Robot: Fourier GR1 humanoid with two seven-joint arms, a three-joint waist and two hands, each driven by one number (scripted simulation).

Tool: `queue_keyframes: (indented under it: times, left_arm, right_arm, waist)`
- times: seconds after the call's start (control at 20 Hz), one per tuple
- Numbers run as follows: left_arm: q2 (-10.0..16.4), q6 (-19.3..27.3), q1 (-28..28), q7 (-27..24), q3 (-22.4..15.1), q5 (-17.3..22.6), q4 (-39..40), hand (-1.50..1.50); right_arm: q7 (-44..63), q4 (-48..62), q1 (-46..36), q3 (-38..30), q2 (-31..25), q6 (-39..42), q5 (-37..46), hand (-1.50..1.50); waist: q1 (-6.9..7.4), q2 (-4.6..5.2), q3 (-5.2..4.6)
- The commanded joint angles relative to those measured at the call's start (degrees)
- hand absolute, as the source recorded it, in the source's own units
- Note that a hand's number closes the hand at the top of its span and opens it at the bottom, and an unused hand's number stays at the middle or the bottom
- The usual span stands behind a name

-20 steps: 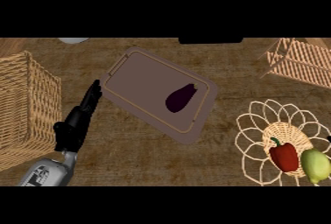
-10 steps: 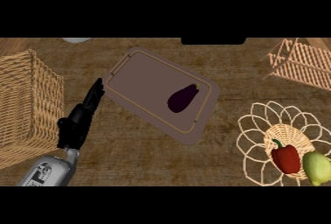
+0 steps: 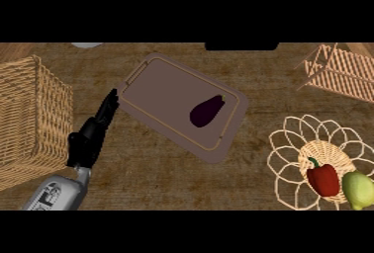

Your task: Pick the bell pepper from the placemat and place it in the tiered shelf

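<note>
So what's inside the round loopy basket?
A red bell pepper and a yellow-green fruit sit side by side in the round basket. The woven bottom under them is partly in view.

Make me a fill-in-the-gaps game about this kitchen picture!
1. The red bell pepper lies on the woven placemat beside a fruit coloured ____.
2. The dark purple vegetable on the brown board is an ____.
3. The only hand showing is the robot's ____ one, fingers straight.
4. The tiered shelf stands in the view's upper ____ corner.
Missing words: green; eggplant; left; right.
</note>
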Motion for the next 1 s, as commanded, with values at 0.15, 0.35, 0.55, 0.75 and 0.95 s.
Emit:
queue_keyframes:
  times: [0.15,0.35,0.55,0.75,0.95]
  left_arm:
    - [-0.42,-1.52,-1.1,1.66,0.94,0.43,0.12,0.0]
    - [-1.34,-2.54,1.56,-1.72,1.9,-1.67,-0.05,0.0]
    - [-2.54,-2.34,2.15,1.93,2.08,-3.72,-3.63,0.0]
    - [-3.58,-4.56,1.04,0.25,4.32,-3.85,-0.43,0.0]
    - [-7.27,-2.47,-1.21,2.43,3.37,-7.82,0.58,0.0]
  right_arm:
    - [16.39,-10.73,1.98,1.96,-9.25,5.75,5.47,-1.5]
    - [22.21,-16.16,1.46,1.11,-5.24,8.31,6.28,-1.5]
    - [27.84,-20.61,-0.84,3.23,-0.28,9.5,9.82,-1.5]
    - [30.28,-21.39,-3.02,9.61,6.11,7.6,18.33,-1.5]
    - [34.18,-25.36,-3.77,7.92,8.49,10.79,19.91,-1.5]
  waist:
    - [0.02,0.01,0.06]
    - [0.2,0.0,0.15]
    - [0.42,0.01,0.17]
    - [0.57,0.08,0.18]
    - [0.34,0.04,0.18]
